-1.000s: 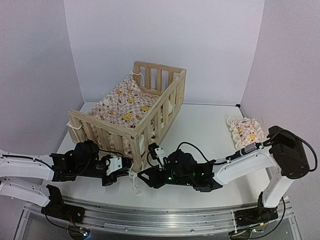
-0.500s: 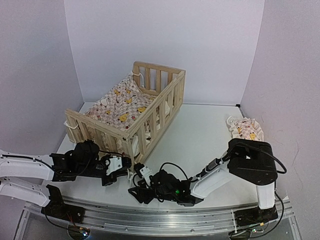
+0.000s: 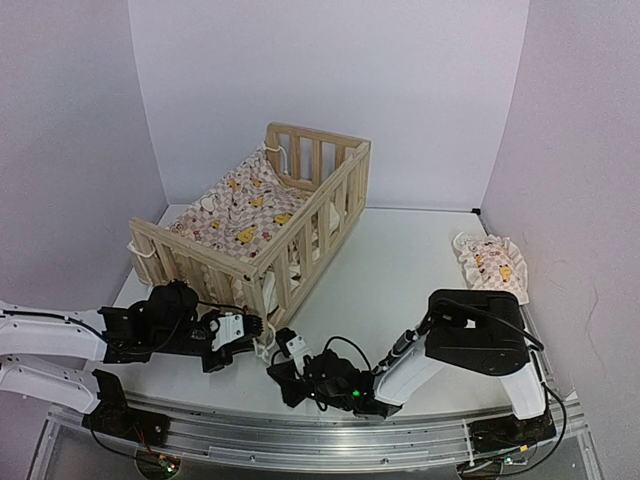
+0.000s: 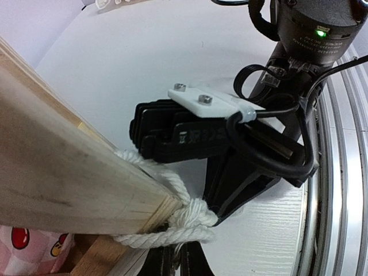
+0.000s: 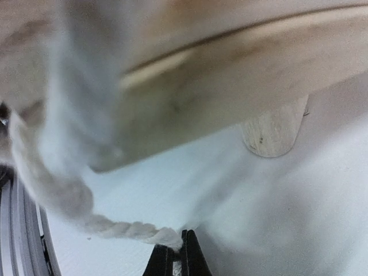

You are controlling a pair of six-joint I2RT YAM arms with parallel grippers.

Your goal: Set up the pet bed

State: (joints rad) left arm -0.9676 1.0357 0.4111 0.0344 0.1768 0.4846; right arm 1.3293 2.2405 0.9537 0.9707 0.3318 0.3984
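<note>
Pinching, right fingers (image 5: pixel 162 264): I see them clamped on rope (image 5: pixel 123 230) end
Left fingers (image 4: pixel 164 267): together under rope knot
Bed (image 3: pixel 190 247): on table (image 3: pixel 420 270), knot at corner

Table (image 3: pixel 410 270) open beside pet bed (image 3: pixel 315 206), rope (image 4: pixel 178 221) seemingly crowding near corner

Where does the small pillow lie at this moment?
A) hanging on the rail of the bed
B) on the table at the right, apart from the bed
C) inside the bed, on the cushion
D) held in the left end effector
B: the top view shows the pillow lying on the table near the right wall, well apart from the bed.
</note>
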